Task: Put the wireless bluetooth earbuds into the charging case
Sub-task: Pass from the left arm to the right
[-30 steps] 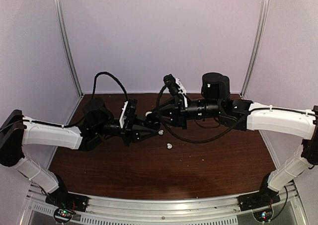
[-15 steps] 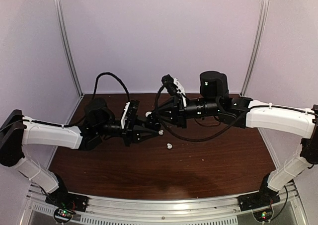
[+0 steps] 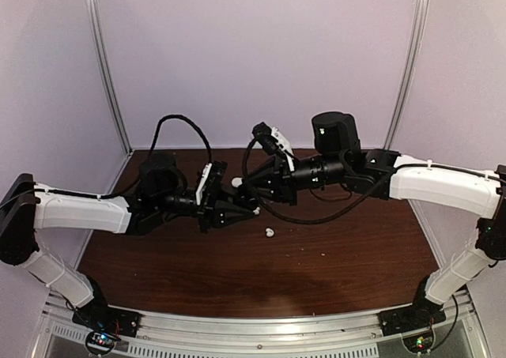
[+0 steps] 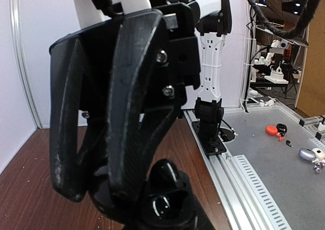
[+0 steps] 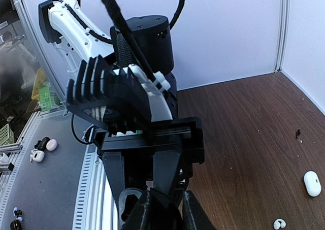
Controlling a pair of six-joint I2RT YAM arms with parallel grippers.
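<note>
The left gripper [image 3: 246, 210] clamps the black charging case [image 4: 162, 202] at its fingertips, apparently presenting it to the right gripper [image 3: 240, 186] directly opposite, whose jaws stand nearly together with contents indiscernible, while one white earbud [image 3: 269, 232] lies on the table [image 3: 332, 271] near both tips.
</note>
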